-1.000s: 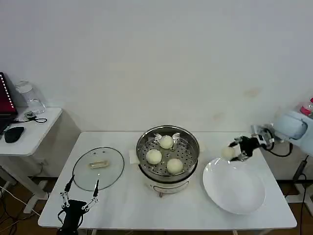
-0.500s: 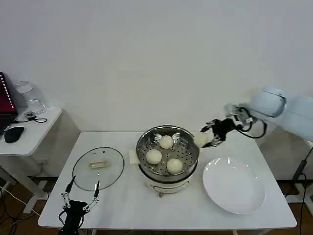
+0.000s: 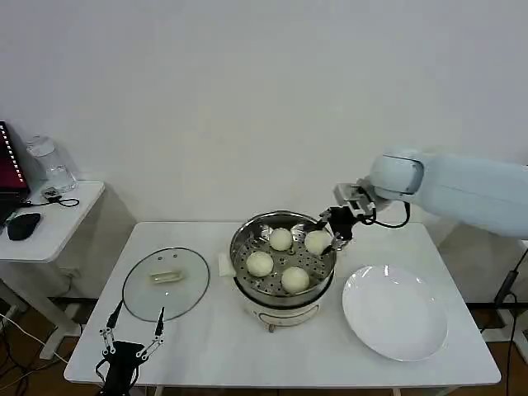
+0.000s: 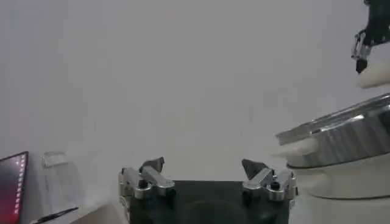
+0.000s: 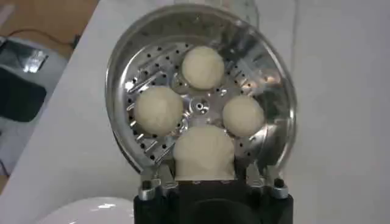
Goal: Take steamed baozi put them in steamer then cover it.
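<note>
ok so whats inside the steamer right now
Three baozi lie on the perforated tray of the steamer. A fourth baozi is held over the tray by the right gripper. The tray hides whatever lies beneath it.

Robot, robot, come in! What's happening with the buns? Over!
Right claw shut on fourth bun, over steamer. Three buns inside. Left claw open, near table edge by lid. Nothing blocking.
</note>
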{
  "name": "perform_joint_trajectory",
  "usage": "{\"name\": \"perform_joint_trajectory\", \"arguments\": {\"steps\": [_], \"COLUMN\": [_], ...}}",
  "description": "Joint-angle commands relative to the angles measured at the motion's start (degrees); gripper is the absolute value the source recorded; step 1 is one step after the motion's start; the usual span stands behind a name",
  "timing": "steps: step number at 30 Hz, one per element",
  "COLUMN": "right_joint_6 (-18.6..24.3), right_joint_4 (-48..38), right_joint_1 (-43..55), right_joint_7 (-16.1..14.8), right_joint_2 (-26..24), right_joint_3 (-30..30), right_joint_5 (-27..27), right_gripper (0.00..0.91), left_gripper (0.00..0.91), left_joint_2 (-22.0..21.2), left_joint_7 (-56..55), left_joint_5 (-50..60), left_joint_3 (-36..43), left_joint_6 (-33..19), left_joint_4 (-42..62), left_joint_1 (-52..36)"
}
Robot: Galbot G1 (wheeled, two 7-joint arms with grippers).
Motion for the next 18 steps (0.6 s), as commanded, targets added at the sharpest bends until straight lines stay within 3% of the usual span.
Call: {"name": "perform_joint_trajectory", "arguments": {"steps": [1,14,15,16,18], "right_joint_6": [0.0,-0.1,-0.1,0.0,0.0], "right_joint_4": [-3.8,-5.3,-5.3,-5.2,-5.2], "right_joint_1": [-1.5,-3.6,-3.5,-3.6,-3.6], "right_joint_7": [0.1,-0.3,-0.4,-0.4,-0.2], "right_joint_2": [4.2,4.8,4.8,4.8,4.7], "right_joint_3": [-1.1,-0.6,-0.6,-0.6,-0.6], "right_joint_5": [-1.1,-1.4,-1.4,-1.4,-1.3], "right_gripper": [0.645,0.645,0.725,0.877,0.907], "left_gripper": [0.907,0.907,0.907,0.907,0.907], "left_joint_2": [-0.2,-0.2,-0.2,-0.2,-0.3], "left_joint_7": [0.0,0.0,0.0,0.0,0.0], "left_joint_5": [0.0,-0.8,-0.8,-0.8,-0.8], "left_joint_3": [0.2,-0.1,-0.1,-0.1,-0.1], "left_joint_6": [0.0,0.0,0.0,0.0,0.0], "left_joint_4": [0.2,-0.1,-0.1,-0.1,-0.1], "left_joint_1": [0.0,0.3,0.3,0.3,0.3]}}
